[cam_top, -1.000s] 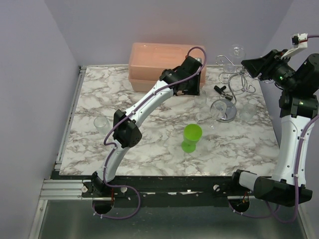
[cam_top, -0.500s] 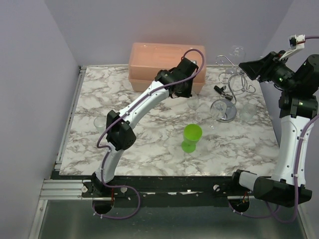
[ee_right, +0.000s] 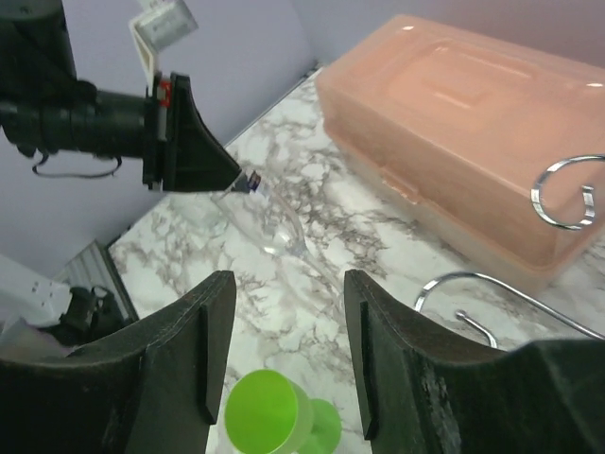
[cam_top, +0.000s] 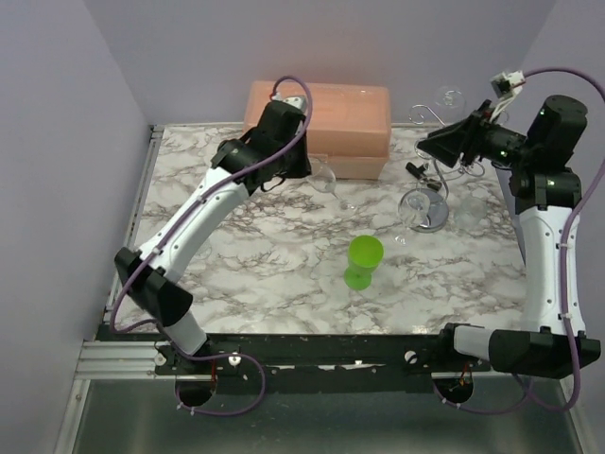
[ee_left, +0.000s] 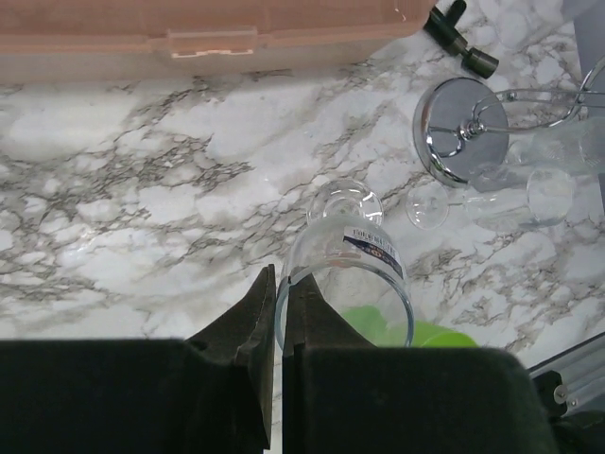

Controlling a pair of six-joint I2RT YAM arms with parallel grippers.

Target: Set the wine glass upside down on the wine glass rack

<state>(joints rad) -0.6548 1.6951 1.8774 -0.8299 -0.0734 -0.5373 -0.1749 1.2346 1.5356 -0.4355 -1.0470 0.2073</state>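
Note:
A clear wine glass hangs tilted above the marble table, stem pointing toward the rack. My left gripper is shut on it. In the left wrist view the two fingers pinch the rim, one inside and one outside the bowl. The right wrist view shows the same wine glass ahead of my right gripper, which is open and empty. That right gripper hovers by the silver wine glass rack, whose round base shines at the back right.
A pink lidded box stands against the back wall. A green cup sits mid-table. Another clear glass stands beside the rack base, a small black part lies near it, and a glass sits high on the rack.
My left gripper closed on the wine glass rim, lifted it and swung left toward the box. My right gripper moved left over the rack and widened a little.

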